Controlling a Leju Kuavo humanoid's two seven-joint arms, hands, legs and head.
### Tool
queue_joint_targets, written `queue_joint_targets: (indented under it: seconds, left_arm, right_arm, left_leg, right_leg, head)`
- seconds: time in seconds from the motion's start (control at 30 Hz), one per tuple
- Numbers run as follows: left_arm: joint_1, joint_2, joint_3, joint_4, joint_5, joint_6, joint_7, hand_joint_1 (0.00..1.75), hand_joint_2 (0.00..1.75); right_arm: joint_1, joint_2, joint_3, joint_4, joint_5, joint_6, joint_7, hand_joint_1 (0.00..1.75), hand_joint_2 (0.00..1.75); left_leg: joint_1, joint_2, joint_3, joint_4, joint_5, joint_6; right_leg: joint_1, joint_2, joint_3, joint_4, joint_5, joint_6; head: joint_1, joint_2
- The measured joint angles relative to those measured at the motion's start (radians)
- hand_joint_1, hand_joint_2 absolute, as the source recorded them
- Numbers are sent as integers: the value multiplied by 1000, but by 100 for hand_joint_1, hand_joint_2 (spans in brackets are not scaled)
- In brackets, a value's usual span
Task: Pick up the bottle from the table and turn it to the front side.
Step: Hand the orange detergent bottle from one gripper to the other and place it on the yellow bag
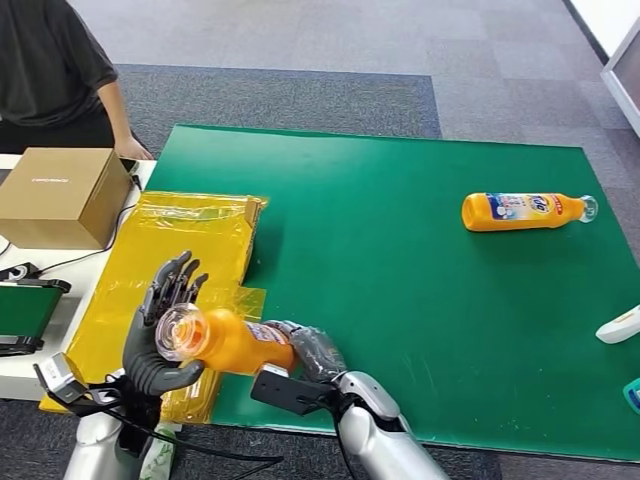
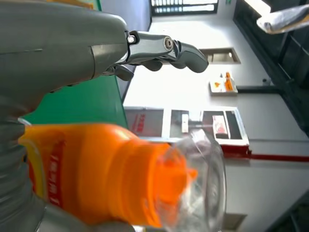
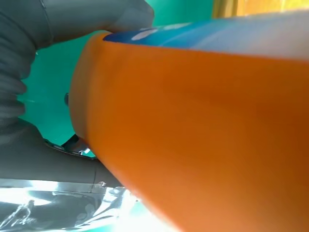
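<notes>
Above the bench's near edge, toward its left corner, our right hand (image 1: 313, 352) grips the orange bottle (image 1: 234, 342) by its base, holding it tilted, cap end up, off the bench. Our left hand (image 1: 160, 335) cups the clear cap end, fingers spread behind it. A second bottle (image 1: 521, 210) lies near the far right corner.

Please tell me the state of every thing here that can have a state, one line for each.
Held bottle: off the table, tilted cap end up, clear cap on, gripped at its base end.
Right hand: grips the held bottle.
Left hand: fingers spread around the bottle's cap end; grip unclear.
Second bottle: lying on its side on the green mat, cap on.
Cardboard box: closed.
</notes>
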Motion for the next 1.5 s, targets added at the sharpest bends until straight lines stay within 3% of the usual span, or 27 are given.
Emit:
queue_joint_targets:
  seconds: [0.37,0.77,0.9,0.93,1.03,1.07,1.2,1.3,1.33,1.43,1.47,1.5]
  left_arm:
    - [-29,41,-70,75,4,-54,0,0,175]
    - [-49,76,-94,130,4,-46,-2,2,175]
    - [-55,85,-108,172,-10,-11,-3,37,175]
    - [-56,87,-112,186,-16,4,-3,56,175]
    - [-55,91,-123,210,-40,68,-4,147,175]
    - [-55,92,-126,213,-48,93,-6,165,175]
    - [-55,89,-132,213,-84,194,-10,171,175]
    - [-55,75,-129,201,-114,258,-11,168,175]
    - [-54,69,-126,195,-121,272,-11,167,175]
    - [-53,47,-111,180,-139,294,-11,164,175]
    - [-52,40,-104,177,-146,296,-11,162,175]
    - [-52,33,-97,173,-152,300,-10,162,175]
  right_arm:
    - [-79,35,-12,63,8,17,14,175,175]
    - [-91,42,-7,79,-1,17,24,175,175]
    - [-94,44,7,72,-5,18,27,175,175]
    - [-94,44,12,66,-4,20,28,175,175]
    - [-93,45,23,42,5,25,32,175,175]
    - [-92,45,25,34,9,26,36,174,175]
    - [-86,43,24,6,24,28,58,154,175]
    - [-80,38,19,-17,37,28,69,150,175]
    - [-76,37,17,-26,41,28,72,132,175]
    - [-66,31,13,-52,51,28,74,23,175]
    - [-63,30,12,-59,55,28,74,4,175]
    - [-61,29,10,-66,58,28,74,0,175]
  left_leg:
    - [0,0,0,0,0,0]
    - [0,0,0,0,0,0]
    - [0,0,0,0,0,0]
    - [0,0,0,0,0,0]
    - [0,0,0,0,0,0]
    - [0,0,0,0,0,0]
    - [0,0,0,0,0,0]
    - [0,0,0,0,0,0]
    - [0,0,0,0,0,0]
    - [0,0,0,0,0,0]
    - [0,0,0,0,0,0]
    - [0,0,0,0,0,0]
  right_leg:
    - [0,0,0,0,0,0]
    - [0,0,1,0,0,0]
    - [0,0,1,0,0,0]
    - [0,0,0,0,0,0]
    - [0,0,0,0,0,0]
    - [0,0,0,0,0,0]
    - [0,0,0,0,0,0]
    - [0,0,0,0,0,0]
    - [0,0,0,0,0,0]
    - [0,0,0,0,0,0]
    - [0,0,0,0,0,0]
    - [0,0,0,0,0,0]
  head:
    - [0,0]
    - [0,0]
    - [0,0]
    - [0,0]
    - [0,0]
    - [0,0]
    - [0,0]
    - [0,0]
    - [0,0]
    - [0,0]
    - [0,0]
    - [0,0]
